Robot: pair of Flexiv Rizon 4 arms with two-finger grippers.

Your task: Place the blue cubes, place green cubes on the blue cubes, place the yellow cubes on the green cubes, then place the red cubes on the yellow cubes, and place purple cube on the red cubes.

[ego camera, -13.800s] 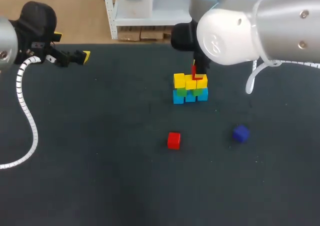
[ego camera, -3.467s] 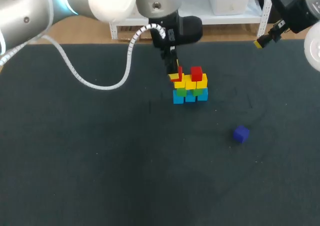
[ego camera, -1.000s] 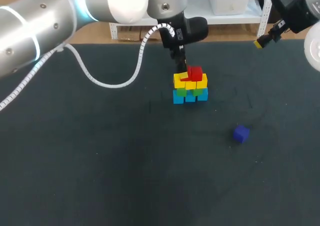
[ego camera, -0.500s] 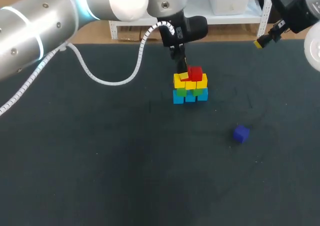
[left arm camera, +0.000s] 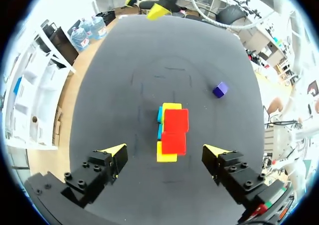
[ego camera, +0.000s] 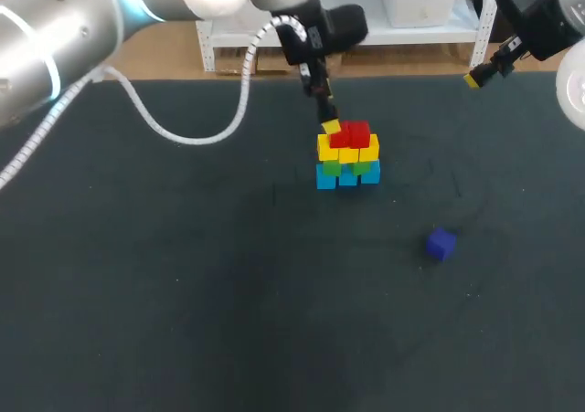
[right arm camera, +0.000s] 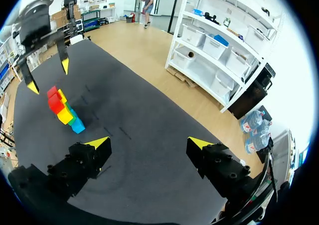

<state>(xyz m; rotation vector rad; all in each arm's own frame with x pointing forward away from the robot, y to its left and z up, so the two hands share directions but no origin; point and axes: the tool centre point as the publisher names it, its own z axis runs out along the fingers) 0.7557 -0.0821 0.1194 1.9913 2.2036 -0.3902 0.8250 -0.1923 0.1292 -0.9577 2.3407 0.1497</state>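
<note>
The cube stack (ego camera: 347, 158) stands at the table's far middle: blue cubes (ego camera: 326, 177) at the bottom, then green (ego camera: 363, 167), yellow (ego camera: 327, 148), and two red cubes (ego camera: 351, 136) side by side on top. My left gripper (ego camera: 326, 118) hangs open just above and behind the stack. In the left wrist view it (left arm camera: 165, 149) straddles the red cubes (left arm camera: 174, 130) from above without touching them. The purple cube (ego camera: 441, 244) lies alone on the table to the right front. My right gripper (right arm camera: 148, 142) is open and empty, held high at the far right (ego camera: 475, 79).
The dark table mat (ego camera: 183, 275) is bare apart from the stack and the purple cube (left arm camera: 220, 89). The left arm's white cable (ego camera: 228, 129) loops above the table's far left.
My left gripper opened, let go of the second red cube on the yellow layer, and lifted up and back from the stack. The right arm opened its gripper and moved away from the stack.
</note>
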